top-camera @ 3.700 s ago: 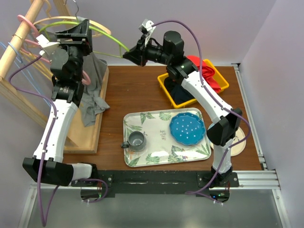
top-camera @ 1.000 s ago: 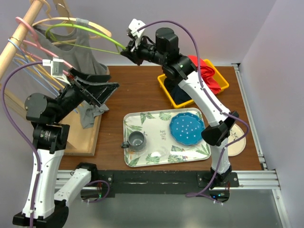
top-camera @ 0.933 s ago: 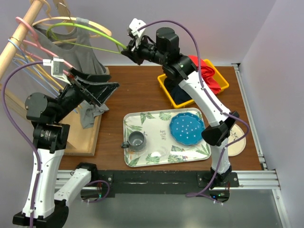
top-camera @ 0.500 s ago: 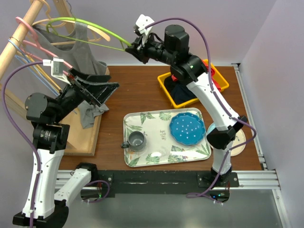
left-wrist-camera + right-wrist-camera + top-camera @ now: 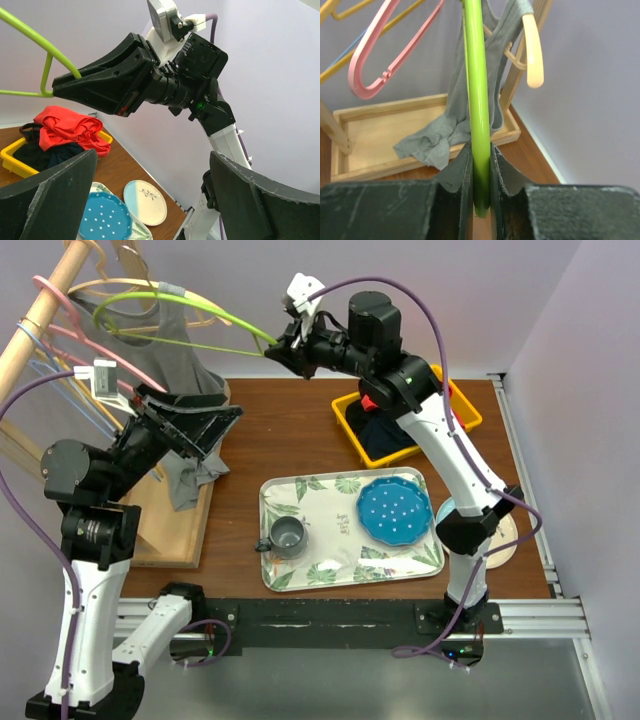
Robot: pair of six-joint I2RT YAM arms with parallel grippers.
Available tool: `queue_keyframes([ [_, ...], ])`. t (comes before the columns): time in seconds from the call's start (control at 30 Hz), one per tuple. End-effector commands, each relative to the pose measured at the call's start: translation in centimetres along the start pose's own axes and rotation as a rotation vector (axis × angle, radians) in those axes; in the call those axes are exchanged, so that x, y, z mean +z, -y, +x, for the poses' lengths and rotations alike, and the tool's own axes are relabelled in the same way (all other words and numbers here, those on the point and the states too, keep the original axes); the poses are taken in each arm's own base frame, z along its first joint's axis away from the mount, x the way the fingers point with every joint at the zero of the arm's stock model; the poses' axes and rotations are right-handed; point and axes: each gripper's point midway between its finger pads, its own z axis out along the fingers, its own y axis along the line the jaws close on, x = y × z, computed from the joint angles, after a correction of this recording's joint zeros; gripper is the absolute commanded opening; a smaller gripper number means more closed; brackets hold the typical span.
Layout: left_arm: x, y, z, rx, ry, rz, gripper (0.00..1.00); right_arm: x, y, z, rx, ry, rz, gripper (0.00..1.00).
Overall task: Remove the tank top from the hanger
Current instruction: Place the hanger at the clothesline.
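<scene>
No writing, brand, number or sign can be read anywhere, not on the green hanger (image 5: 476, 100), the tank top (image 5: 185, 365) or the tray (image 5: 320, 525).

The left arm stands tall with its elbow bent, and the left gripper (image 5: 222, 406) points forward and rightward, jaws spread wide with nothing between them. The right arm stretches up and leftward, and the right gripper (image 5: 271, 352) pinches the green hanger (image 5: 476, 75) between its fingertips.
</scene>
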Motion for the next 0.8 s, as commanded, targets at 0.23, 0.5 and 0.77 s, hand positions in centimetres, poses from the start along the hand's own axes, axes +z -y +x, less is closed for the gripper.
queue_keyframes([
  [0.23,0.4,-0.2,-0.4,-0.058,0.020,-0.017,1.00,0.5,-1.0,-2.7,0.046,0.100,-0.071,0.00],
  [0.5,0.1,-0.4,-0.7,-0.066,0.055,-0.032,1.00,3.1,-0.4,-1.9,0.084,0.119,-0.029,0.00],
  [0.77,-0.2,-0.2,-0.8,-0.053,0.063,-0.029,1.00,5.7,-2.5,-3.3,0.045,0.201,-0.022,0.00],
])
